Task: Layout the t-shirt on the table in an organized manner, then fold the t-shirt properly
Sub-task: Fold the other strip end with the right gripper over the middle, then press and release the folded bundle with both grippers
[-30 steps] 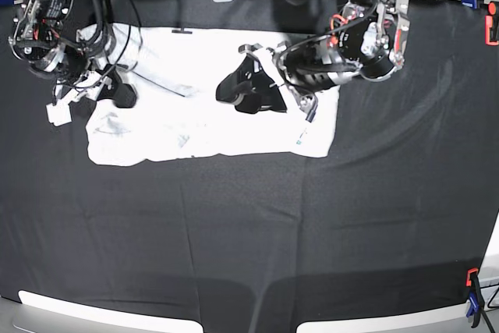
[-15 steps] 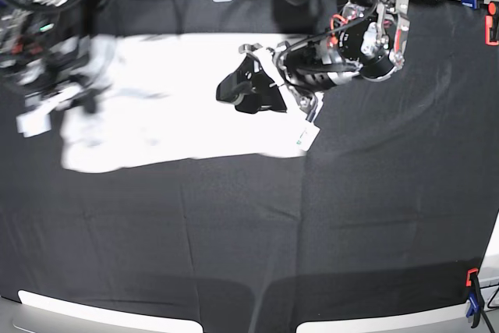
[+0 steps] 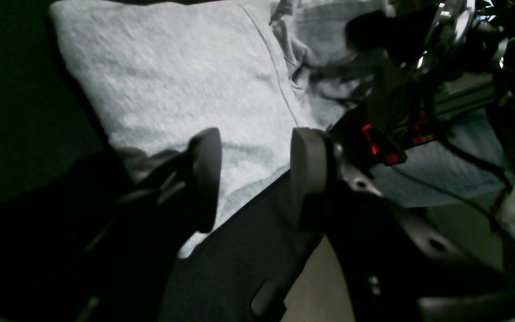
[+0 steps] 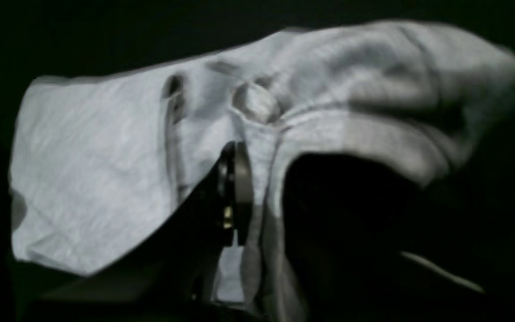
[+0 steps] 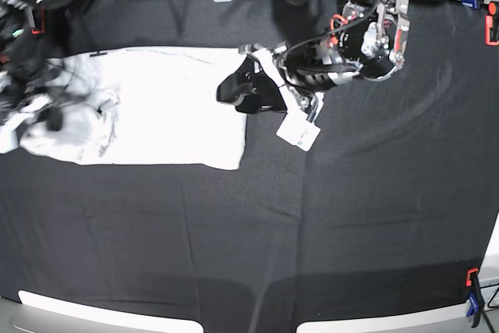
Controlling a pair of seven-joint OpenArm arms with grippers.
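Your right pincer (image 4: 239, 197) pinches the soft, light t-shirt (image 5: 156, 107) near the surface's (image 5: 312, 232) far-left corner; left pincer (image 3: 253, 179) gapes empty. Grip hems.

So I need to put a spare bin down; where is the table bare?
The table is bare in front of the t-shirt to the near edge, and right of the left pincer. The far left, around the shirt and arms, is crowded.
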